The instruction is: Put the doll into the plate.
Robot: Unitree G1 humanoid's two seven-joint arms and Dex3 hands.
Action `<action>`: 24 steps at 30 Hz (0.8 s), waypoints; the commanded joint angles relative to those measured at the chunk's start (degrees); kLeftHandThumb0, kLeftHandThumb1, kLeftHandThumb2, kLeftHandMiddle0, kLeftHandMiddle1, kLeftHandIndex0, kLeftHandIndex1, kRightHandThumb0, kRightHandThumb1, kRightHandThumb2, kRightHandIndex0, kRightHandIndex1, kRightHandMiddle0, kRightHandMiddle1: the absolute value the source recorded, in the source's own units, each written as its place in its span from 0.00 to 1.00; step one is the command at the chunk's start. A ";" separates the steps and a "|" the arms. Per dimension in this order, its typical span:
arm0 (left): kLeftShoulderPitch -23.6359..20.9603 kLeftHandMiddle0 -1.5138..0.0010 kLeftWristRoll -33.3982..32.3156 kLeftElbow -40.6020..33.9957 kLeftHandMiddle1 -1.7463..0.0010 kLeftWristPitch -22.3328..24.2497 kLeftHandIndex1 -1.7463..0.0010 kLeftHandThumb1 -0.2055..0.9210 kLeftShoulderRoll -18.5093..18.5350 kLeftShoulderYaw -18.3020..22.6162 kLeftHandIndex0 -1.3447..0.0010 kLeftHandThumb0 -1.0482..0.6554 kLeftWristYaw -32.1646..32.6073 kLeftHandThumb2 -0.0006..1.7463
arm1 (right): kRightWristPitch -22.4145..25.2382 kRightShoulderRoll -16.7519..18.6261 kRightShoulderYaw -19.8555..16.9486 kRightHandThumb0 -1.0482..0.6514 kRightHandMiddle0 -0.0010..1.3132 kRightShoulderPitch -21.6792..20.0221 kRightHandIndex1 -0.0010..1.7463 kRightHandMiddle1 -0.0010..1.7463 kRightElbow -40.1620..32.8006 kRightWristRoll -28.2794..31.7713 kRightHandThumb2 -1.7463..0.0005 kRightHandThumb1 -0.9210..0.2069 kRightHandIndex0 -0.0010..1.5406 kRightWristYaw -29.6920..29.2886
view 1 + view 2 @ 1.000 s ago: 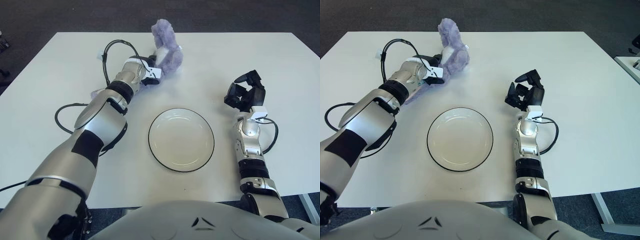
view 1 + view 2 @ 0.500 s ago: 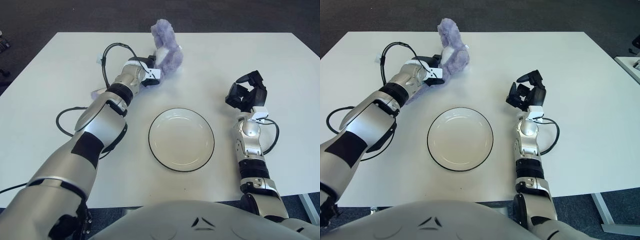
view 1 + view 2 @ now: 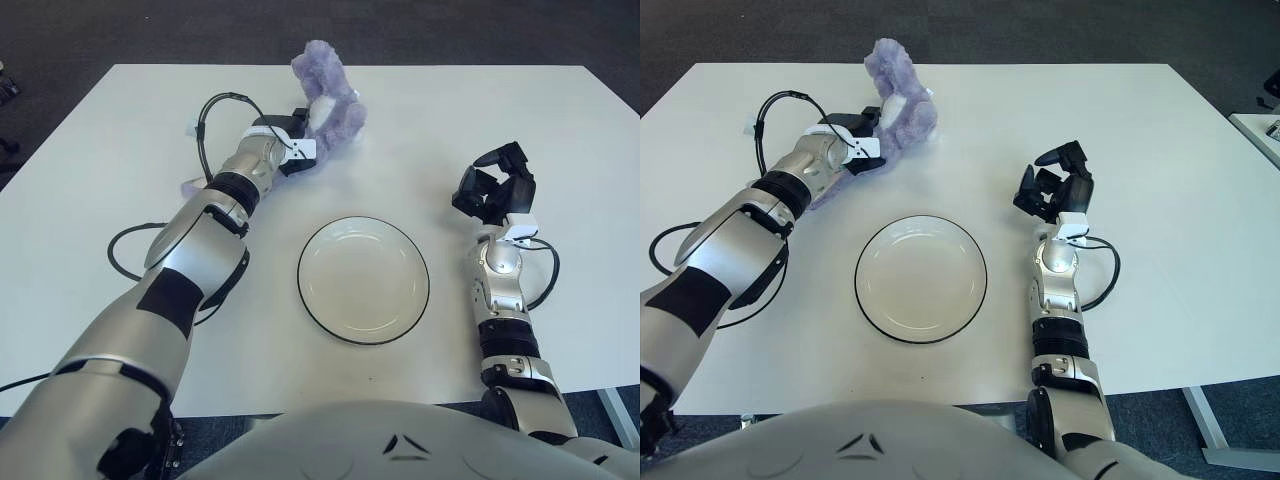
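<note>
One purple doll (image 3: pixel 330 95) at the counter's (image 3: pixel 110 180) far side, gripped by the left hand's (image 3: pixel 292 150) fingers; empty plate (image 3: pixel 363 280) near centre; right hand (image 3: pixel 493 188) beside the plate's right, fingers loosely curled, empty.

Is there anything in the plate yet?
Empty: the plate shows only its bare white inside. The doll is farther back, at the left hand.
</note>
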 commanded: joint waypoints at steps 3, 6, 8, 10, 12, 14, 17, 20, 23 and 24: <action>8.17 0.48 -1.05 3.09 0.18 1.29 0.00 0.47 -1.40 0.21 0.74 0.89 -3.57 0.63 | -0.08 1.57 -0.36 0.34 0.44 7.84 1.00 1.00 4.81 0.14 0.28 0.50 0.85 0.16; 8.28 0.50 -2.63 2.99 0.15 3.18 0.00 0.47 -1.92 1.93 0.66 0.89 -3.43 0.65 | 0.02 1.61 -0.43 0.34 0.44 7.80 1.00 1.00 4.83 0.23 0.28 0.50 0.85 0.19; 8.27 0.51 -3.51 2.95 0.13 4.28 0.00 0.46 -2.26 2.77 0.64 0.89 -3.40 0.66 | 0.12 1.59 -0.52 0.34 0.44 7.70 1.00 1.00 4.87 0.28 0.28 0.50 0.85 0.18; 8.28 0.52 -4.42 2.86 0.11 5.40 0.00 0.45 -2.61 3.68 0.61 0.89 -3.11 0.68 | 0.37 1.64 -0.57 0.34 0.44 7.69 1.00 1.00 4.79 0.33 0.28 0.50 0.84 0.14; 8.31 0.52 -4.85 2.73 0.10 5.95 0.00 0.44 -2.77 4.11 0.58 0.89 -2.86 0.70 | 0.56 1.68 -0.60 0.34 0.44 7.70 1.00 1.00 4.70 0.36 0.28 0.50 0.84 0.14; 8.36 0.53 -5.05 2.54 0.09 6.21 0.00 0.43 -2.86 4.29 0.56 0.89 -2.55 0.71 | 0.71 1.71 -0.64 0.34 0.44 7.72 1.00 1.00 4.69 0.46 0.28 0.50 0.84 0.21; 8.42 0.53 -5.12 2.32 0.07 6.77 0.00 0.41 -2.99 4.48 0.52 0.90 -2.08 0.74 | 0.84 1.70 -0.70 0.34 0.44 7.75 1.00 1.00 4.74 0.61 0.28 0.50 0.84 0.43; 8.43 0.54 -5.10 2.17 0.02 7.34 0.00 0.38 -3.08 4.65 0.46 0.91 -1.81 0.80 | 0.99 1.65 -0.68 0.34 0.44 7.80 1.00 1.00 4.70 0.49 0.27 0.50 0.84 0.48; 8.43 0.54 -5.06 2.02 0.01 7.74 0.00 0.37 -3.14 4.83 0.43 0.91 -1.52 0.82 | 1.27 1.63 -0.67 0.34 0.45 7.83 1.00 1.00 4.58 0.28 0.27 0.50 0.84 0.35; 8.42 0.53 -5.08 1.96 0.01 7.92 0.00 0.36 -3.16 4.91 0.42 0.92 -1.40 0.83 | 1.42 1.67 -0.67 0.34 0.45 7.85 1.00 1.00 4.50 0.20 0.27 0.50 0.84 0.26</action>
